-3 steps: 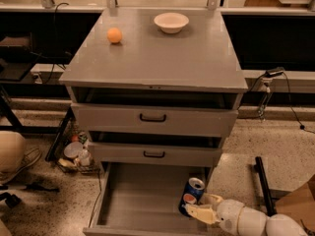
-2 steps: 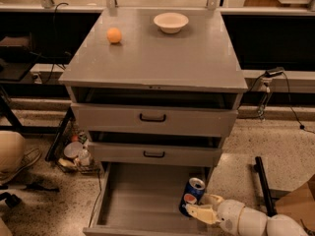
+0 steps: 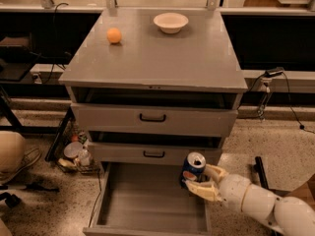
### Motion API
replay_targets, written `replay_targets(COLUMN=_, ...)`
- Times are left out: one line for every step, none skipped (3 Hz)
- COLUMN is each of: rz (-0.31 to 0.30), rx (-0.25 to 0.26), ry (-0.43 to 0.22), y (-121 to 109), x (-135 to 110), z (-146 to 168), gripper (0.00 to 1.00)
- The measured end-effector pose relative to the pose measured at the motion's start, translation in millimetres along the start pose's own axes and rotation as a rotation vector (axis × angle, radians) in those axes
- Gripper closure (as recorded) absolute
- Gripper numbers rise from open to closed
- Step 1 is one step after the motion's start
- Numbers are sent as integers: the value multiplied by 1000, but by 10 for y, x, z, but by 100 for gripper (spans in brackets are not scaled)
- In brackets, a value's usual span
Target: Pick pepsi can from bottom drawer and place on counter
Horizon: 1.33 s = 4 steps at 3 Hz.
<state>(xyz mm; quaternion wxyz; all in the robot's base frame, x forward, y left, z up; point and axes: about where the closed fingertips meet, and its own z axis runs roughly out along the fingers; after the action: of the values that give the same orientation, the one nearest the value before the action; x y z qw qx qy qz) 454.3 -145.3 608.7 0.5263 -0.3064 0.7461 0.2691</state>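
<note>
At the right rear corner of the open bottom drawer (image 3: 142, 200), the pepsi can (image 3: 193, 165) stands upright with its silver top showing. Its upper part overlaps the lower edge of the middle drawer (image 3: 154, 154) front, so it looks lifted off the grey floor rather than resting on it. The pincer (image 3: 199, 178) is closed on the can's lower body, one pale finger under its near side and the other behind its right side. The white arm (image 3: 256, 203) reaches in from the lower right. The main risk from here is, I judge, the climb. The middle drawer and the top drawer (image 3: 152, 118) both jut out above the can, and the surface (image 3: 162, 58) overhangs them. A straight rise could knock the can's rim against a drawer front or the lip and twist it out of the grip. The hold sits low on the can, so a bump or a quick swing might tip it, and a smooth aluminium wall gives little friction. It would need to come outward first, then up. On the surface, the orange ball (image 3: 114, 35) and the white bowl (image 3: 171, 22) lie toward the far edge, well apart from the near side, so a careless placement there seems the lesser worry.
</note>
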Motion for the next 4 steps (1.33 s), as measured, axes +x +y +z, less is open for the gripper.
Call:
replay_targets(rz=-167, rx=14, ry=-95, y=-49, x=-732, z=-168, gripper=100)
replay_targets(rz=-279, rx=10, ry=-192, y=-155, x=-1456, z=-351, gripper=100)
replay_targets(rz=-279, rx=10, ry=-191, y=-154, x=-1455, z=-350, gripper=100)
replay_targets(rz=-329, rx=-1, ry=-195, y=-238, x=-1719, z=-286, gripper=100)
